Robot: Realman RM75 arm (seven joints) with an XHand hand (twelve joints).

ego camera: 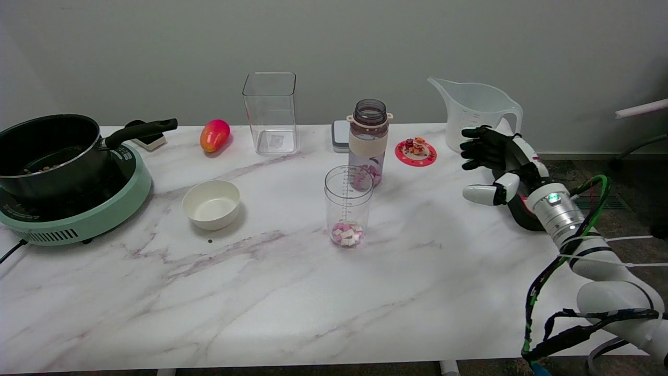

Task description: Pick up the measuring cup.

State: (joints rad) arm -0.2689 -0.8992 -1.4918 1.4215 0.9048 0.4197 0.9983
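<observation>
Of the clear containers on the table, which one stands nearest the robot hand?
The handled jug at the far right, just behind the open robot hand. The square canister, bottle and small graduated cup all stand farther left.

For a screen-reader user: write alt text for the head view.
The right robot hand hovers open over a marble table, right of the clear measuring cup holding pink and white cubes. Behind it stand a bottle and a jug.

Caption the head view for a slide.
Open robot hand hovers right of the measuring cup holding pink-and-white cubes on the marble table.
</observation>
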